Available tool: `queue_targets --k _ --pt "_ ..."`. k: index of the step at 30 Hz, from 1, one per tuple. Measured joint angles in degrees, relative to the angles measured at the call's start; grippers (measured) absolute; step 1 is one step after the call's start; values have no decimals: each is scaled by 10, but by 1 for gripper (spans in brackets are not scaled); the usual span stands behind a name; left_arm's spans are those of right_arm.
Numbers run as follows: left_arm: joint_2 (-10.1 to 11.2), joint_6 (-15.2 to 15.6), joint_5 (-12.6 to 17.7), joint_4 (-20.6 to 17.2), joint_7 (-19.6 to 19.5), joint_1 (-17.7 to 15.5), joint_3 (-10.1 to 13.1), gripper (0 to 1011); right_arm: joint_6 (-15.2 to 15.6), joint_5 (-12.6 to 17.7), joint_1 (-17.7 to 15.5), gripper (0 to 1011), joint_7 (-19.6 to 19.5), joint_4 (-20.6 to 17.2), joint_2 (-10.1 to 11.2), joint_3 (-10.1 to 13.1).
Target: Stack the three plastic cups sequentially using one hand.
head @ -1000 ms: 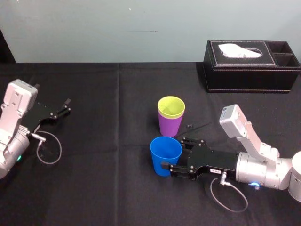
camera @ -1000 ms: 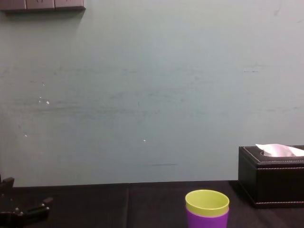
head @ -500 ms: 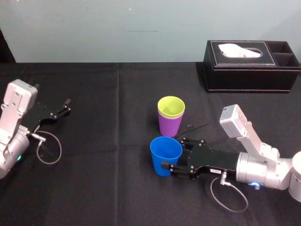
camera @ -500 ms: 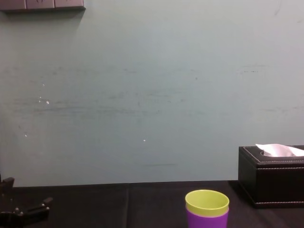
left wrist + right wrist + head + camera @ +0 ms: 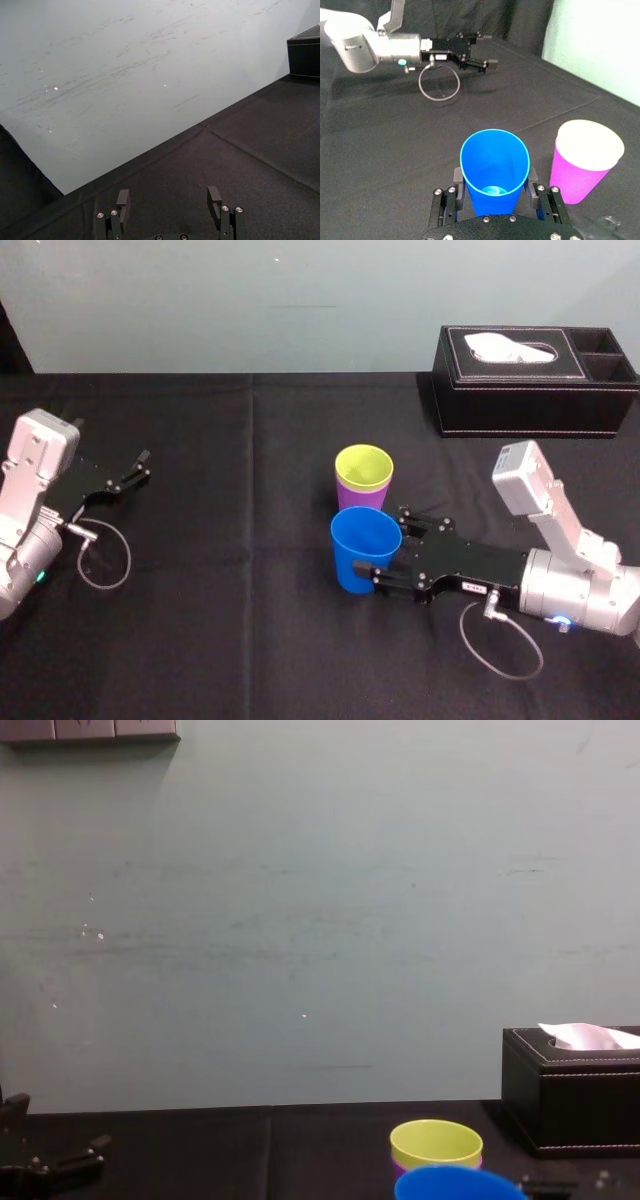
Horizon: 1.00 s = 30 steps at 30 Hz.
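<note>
The right gripper (image 5: 388,546), its arm stretched low and leftward, clamps its fingers on either side of the blue cup (image 5: 358,552); the left gripper (image 5: 138,468) sits parked far left, fingers apart

Black-clothed table (image 5: 200,640), black tissue box (image 5: 535,380) at its far right, purple cup (image 5: 352,497) standing near the middle

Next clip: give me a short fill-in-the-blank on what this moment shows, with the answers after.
1. The blue cup is gripped by the right hand, its open mouth facing ___.
2. The yellow-green cup is nested ___ the purple cup.
3. The left hand, far off at the left side of the table, holds ___.

Missing words: up; inside; nothing.
</note>
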Motion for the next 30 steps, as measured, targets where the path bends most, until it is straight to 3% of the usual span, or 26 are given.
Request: queue_targets --k 17,30 --pt "0 0 0 0 0 0 0 1011 37 39 -22 707 -44 -97 36 54" --pt "0 0 0 0 0 0 0 1012 49 49 5 708 -66 -96 33 75"
